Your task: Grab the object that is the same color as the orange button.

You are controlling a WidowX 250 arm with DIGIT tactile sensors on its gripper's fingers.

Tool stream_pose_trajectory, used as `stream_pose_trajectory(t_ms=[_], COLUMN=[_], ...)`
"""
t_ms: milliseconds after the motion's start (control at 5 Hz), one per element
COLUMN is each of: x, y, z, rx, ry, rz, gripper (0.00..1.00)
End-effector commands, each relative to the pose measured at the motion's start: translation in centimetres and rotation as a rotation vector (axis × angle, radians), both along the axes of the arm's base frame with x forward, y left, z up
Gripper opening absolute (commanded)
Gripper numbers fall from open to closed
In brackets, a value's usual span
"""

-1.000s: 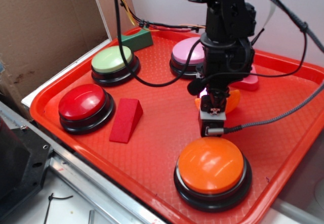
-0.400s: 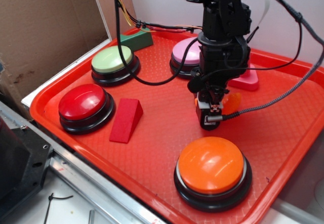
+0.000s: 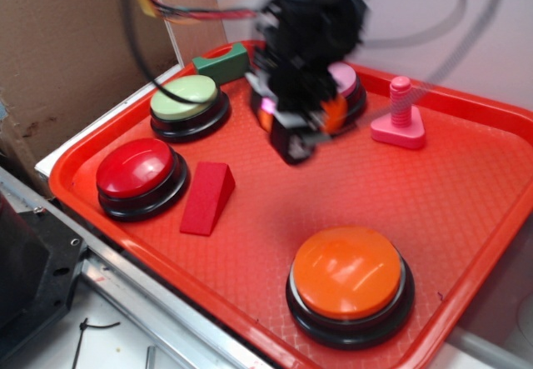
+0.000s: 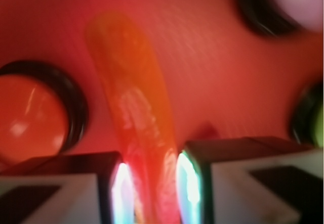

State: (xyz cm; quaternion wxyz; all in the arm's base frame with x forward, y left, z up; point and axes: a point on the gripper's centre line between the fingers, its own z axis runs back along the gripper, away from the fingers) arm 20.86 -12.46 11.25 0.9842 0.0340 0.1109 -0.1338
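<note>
Gripping orange crescent (image 4: 139, 113) — glossy, curved, blurred — tool (image 4: 149, 193) clamped.

White wall (image 3: 433, 2), brown cardboard panel (image 3: 67, 44)

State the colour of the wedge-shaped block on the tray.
Red wedge block, clearest in the exterior view.
</note>
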Motion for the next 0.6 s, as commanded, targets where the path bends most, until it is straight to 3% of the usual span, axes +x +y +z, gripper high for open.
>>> stream_pose_trajectory(t_ms=[0,200,400], x=[-4.9,-5.6,-5.9], y=[-1.7,-1.9,-2.0], z=[10.6,15.5,20.4], rx=[-0.104,-0.091,-0.046], ry=[-0.231,-0.273,-0.261], rz=[0.189,0.188,0.194], gripper=[0.0,0.0,0.0])
